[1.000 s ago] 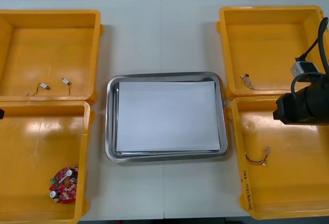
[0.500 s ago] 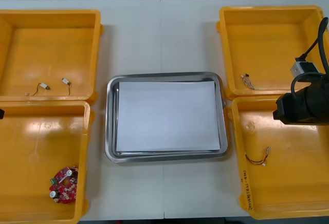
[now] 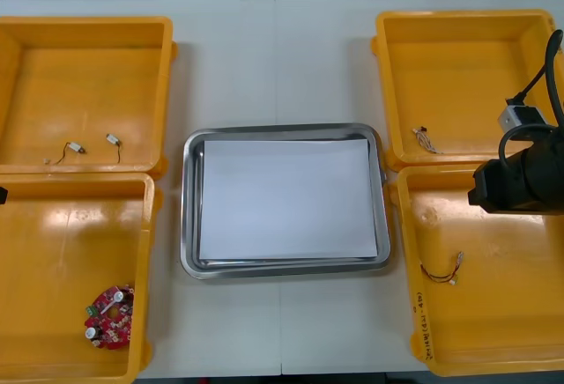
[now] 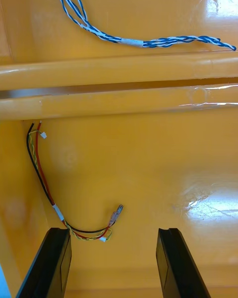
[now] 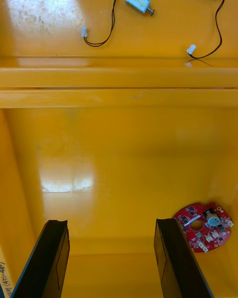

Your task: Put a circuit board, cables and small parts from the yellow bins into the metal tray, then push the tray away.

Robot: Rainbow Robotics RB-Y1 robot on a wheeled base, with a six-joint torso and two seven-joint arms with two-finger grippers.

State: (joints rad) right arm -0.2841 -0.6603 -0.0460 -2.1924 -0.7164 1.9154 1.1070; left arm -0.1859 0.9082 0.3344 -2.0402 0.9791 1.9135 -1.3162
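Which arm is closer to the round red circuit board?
Left. The left gripper hangs over the yellow bin holding the round red circuit board, beside its finger. The right gripper is across the table.

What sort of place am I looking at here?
Probably an electronics assembly or kitting bench: a light table with yellow bins holding a round red circuit board, cables and small metal parts, and a metal tray between them. The left gripper and right gripper hang open over the near bins.

an electronics workshop or lab is suggested: yellow bins [image 3: 88, 76] are set out on a light surface [image 3: 273, 67] around a metal tray [image 3: 188, 217], and a red circuit board [image 3: 109, 316] and cables [image 4: 131, 41] are kept sorted in them.
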